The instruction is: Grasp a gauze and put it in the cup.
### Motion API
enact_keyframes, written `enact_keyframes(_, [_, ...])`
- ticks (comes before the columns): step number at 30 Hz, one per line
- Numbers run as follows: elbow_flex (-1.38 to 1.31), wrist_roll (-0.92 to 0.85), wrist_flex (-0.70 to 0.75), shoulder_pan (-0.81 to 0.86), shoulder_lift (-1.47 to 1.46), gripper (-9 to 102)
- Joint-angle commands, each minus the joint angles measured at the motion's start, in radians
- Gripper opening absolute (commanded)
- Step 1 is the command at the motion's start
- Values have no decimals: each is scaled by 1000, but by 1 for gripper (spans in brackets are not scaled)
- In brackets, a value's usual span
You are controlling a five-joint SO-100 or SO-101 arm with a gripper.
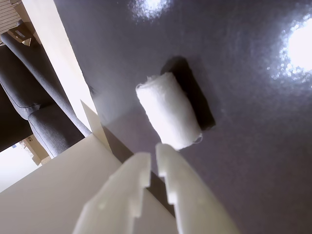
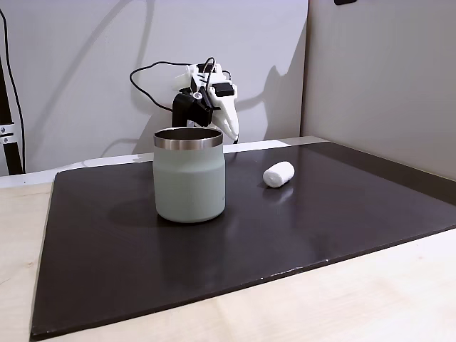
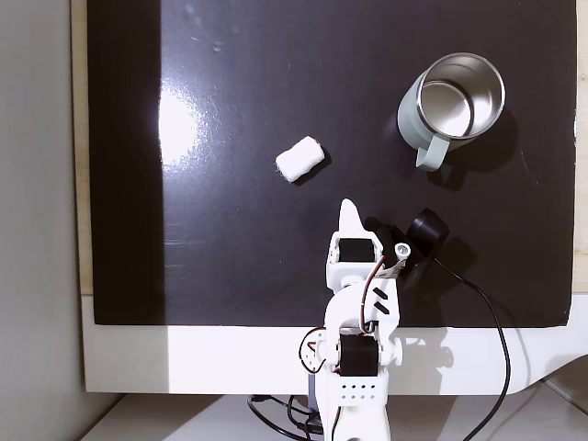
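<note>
Well, the pincer [image 1: 153, 157] hangs pressed nearly together, empty, with the gauze [image 1: 168, 110] just ahead of its tips and the cup [image 3: 450, 108] well apart.

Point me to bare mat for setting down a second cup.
In the top-down fixed view, the black mat lies bare left of the gauze, along its far edge left of the cup, and left of the gripper. The stretch between those three is crowded.
</note>
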Motion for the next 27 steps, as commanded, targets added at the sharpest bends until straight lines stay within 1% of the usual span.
enact_keyframes(1, [-8,-12,-29,-9,6,0])
enact_keyframes(13, [-8,-15,-29,-11,6,0])
enact_keyframes(18, [-20,-78,-21,-34,6,0])
enact_keyframes(20, [-71,-103,17,-34,6,0])
enact_keyframes(23, [-183,-153,104,-86,-2,0])
enact_keyframes(27, [-357,-196,175,-163,-130,1])
